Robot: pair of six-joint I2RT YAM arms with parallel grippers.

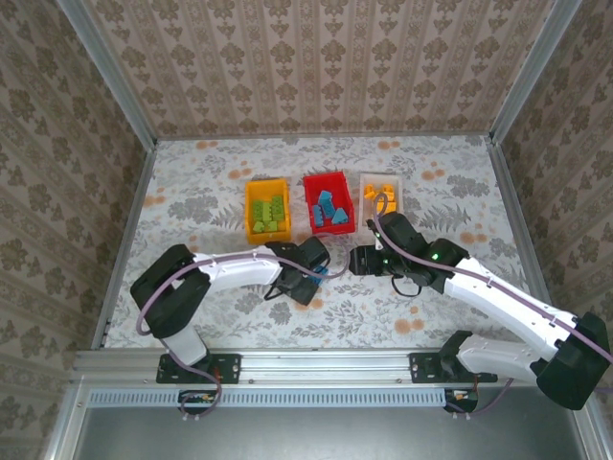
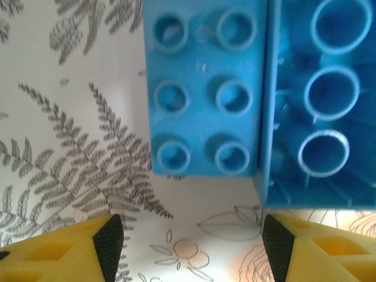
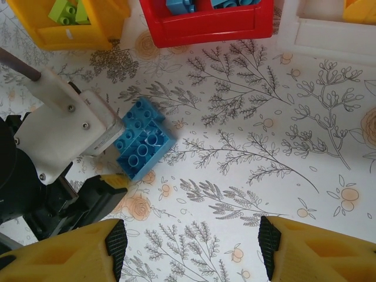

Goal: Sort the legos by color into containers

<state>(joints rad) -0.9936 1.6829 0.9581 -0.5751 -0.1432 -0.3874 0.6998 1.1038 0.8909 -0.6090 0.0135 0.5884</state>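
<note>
Two blue legos [image 2: 202, 88] lie joined on the flowered table, one with its studs toward me and the other [image 2: 323, 100] showing its hollow underside. My left gripper [image 2: 191, 241] is open just short of them, with nothing between its fingers. The same blue pair [image 3: 141, 147] lies ahead and to the left of my open right gripper [image 3: 191, 249], which hovers over bare table. From above, the left gripper [image 1: 321, 271] and the right gripper [image 1: 359, 261] face each other in front of the containers. The yellow bin [image 1: 251, 206] holds green legos, the red bin [image 1: 308, 201] blue ones, and the white bin [image 1: 365, 199] orange ones.
The three bins stand in a row at the table's middle back, with their front walls visible as the yellow bin [image 3: 64, 38], the red bin [image 3: 205, 26] and the white bin [image 3: 335, 38]. The left arm's white wrist [image 3: 64, 123] sits in front of the yellow bin. Metal rails [image 1: 124, 105] border the table.
</note>
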